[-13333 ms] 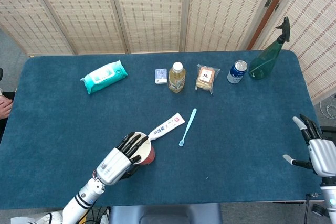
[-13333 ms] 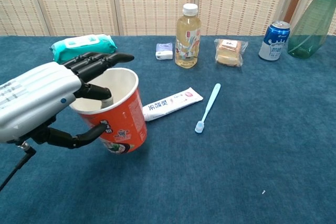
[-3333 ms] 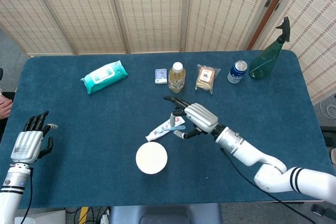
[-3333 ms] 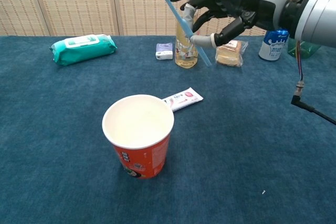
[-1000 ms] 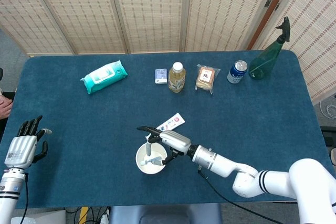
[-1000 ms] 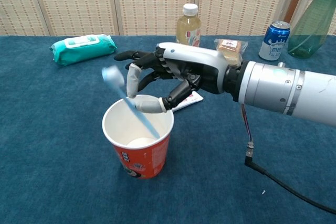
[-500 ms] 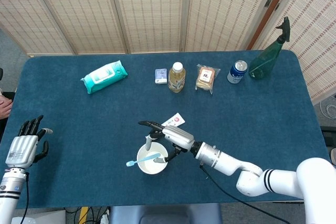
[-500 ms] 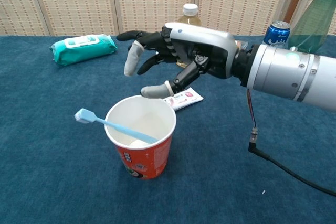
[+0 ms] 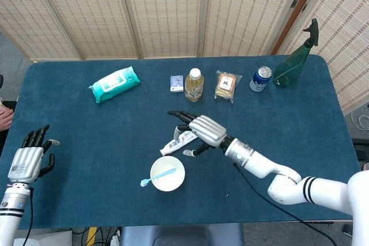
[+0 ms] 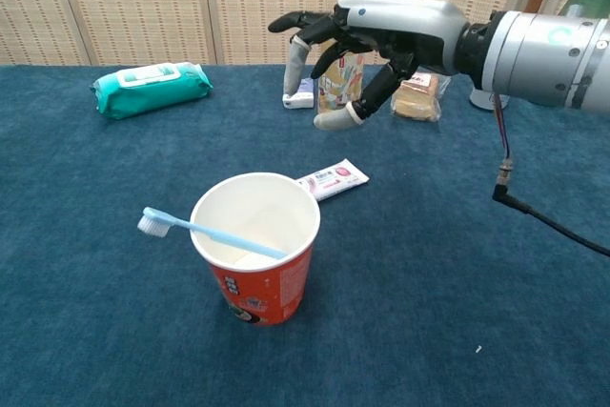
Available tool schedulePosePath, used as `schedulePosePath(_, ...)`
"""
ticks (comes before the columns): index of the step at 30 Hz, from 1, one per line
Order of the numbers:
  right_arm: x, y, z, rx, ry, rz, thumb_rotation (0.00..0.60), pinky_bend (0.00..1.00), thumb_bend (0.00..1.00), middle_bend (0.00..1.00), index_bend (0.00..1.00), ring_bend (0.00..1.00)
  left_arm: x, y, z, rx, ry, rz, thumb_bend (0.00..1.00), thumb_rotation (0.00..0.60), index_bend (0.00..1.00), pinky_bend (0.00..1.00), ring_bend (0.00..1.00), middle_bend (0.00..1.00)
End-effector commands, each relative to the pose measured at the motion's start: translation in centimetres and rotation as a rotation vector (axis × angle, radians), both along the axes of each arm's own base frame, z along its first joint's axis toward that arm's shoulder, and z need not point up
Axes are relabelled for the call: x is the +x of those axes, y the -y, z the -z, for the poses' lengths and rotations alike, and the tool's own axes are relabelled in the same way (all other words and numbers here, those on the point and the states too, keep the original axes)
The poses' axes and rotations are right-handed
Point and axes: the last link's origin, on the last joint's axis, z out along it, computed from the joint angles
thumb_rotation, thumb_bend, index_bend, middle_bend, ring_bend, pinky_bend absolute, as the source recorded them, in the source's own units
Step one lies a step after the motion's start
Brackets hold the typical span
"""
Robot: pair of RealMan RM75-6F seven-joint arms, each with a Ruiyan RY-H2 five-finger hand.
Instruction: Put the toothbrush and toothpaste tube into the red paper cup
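Red paper cup [image 10: 255,253] upright on the blue counter [image 9: 300,125], near the front edge, white inside. Toothbrush [image 10: 205,230] rests in the cup, handle end down inside, shaft leaning over the rim toward the robot's left, bristle head [image 10: 152,222] sticking out past the cup wall and clear of the counter surface; head view shows the same, brush [image 9: 157,177] angled across the cup mouth [image 9: 168,173]. Toothpaste tube [image 10: 331,179] lies flat on the counter just behind the cup, on its far right side, not in the cup; in the head view the tube [image 9: 177,142] is partly covered by the right hand. Right hand [image 10: 376,33] is raised above the counter, over the tube, fingers spread and slightly curved, holding nothing; fingertips [image 10: 296,73] point nearly level toward the robot's left. Head view places the right hand [image 9: 199,130] between the cup and the back row of items. Left hand [image 9: 27,161] sits at the far left edge of the counter, fingers apart and pointing up, empty; not seen in the chest view. Back row, left to right: teal wet-wipes pack [image 9: 115,84], small white box [image 9: 176,83], yellow drink bottle [image 9: 194,84], wrapped snack [image 9: 227,86], blue can [image 9: 260,78], green spray bottle [image 9: 294,64]. Woven screen panels [image 9: 167,10] behind the counter.
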Motion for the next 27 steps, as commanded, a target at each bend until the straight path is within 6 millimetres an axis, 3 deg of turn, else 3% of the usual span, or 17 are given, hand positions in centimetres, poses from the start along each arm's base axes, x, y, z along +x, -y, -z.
schedulePosePath(1, 0.1, 1.6, -0.6, -0.073, -0.134, -0.003, 0.6, 0.21, 0.13, 0.0, 0.44, 0.0, 0.0, 0.0, 0.0, -0.001, 0.0, 0.002, 0.6, 0.6, 0.33, 0.0, 0.0, 0.0)
schedulePosePath(12, 0.2, 2.8, 2.8, -0.151, -0.354, -0.074, 0.6, 0.17, 0.13, 0.0, 0.34, 0.0, -0.1, 0.2, -0.2, 0.001, -0.001, 0.001, 0.6, 0.6, 0.33, 0.0, 0.0, 0.0)
schedulePosePath(27, 1.8, 3.3, 7.3, -0.157, -0.453, -0.16, 0.6, 0.17, 0.13, 0.0, 0.33, 0.0, -1.0, 0.5, -0.3, 0.0, 0.001, -0.018, 0.6, 0.6, 0.33, 0.0, 0.0, 0.0)
